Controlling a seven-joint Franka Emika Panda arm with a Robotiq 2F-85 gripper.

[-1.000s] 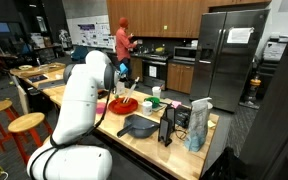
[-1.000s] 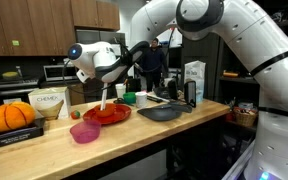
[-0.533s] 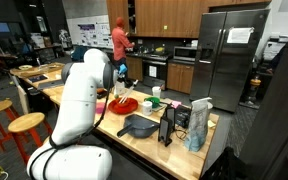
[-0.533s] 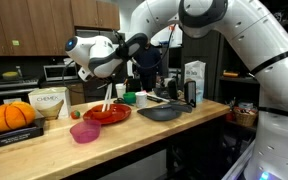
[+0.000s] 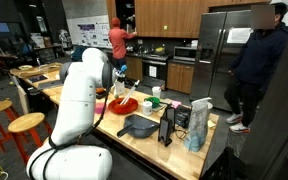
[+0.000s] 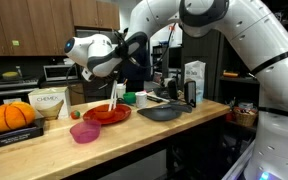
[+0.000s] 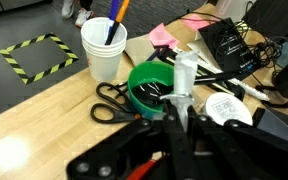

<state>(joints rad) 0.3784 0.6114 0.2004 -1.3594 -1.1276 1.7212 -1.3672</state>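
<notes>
My gripper (image 7: 179,118) is shut on a slim white utensil (image 7: 182,78), whose handle sticks out between the two black fingers. In an exterior view the gripper (image 6: 113,80) hangs over the red plate (image 6: 108,116), and the white utensil (image 6: 114,98) points down toward it, its tip just above the plate. From the other side the gripper (image 5: 119,86) is partly hidden behind the white arm, above the red plate (image 5: 125,104). A green bowl (image 7: 152,88) lies just beyond the utensil in the wrist view.
On the wooden counter stand a pink bowl (image 6: 85,132), a dark pan (image 6: 164,113), a pumpkin (image 6: 11,116), a white carton (image 6: 194,80), scissors (image 7: 109,101) and a white cup of utensils (image 7: 104,52). A person in a dark hoodie (image 5: 254,60) stands by the fridge.
The gripper shifted right over the red plate, still holding the utensil. A person in a dark hoodie has stepped in front of the fridge.
</notes>
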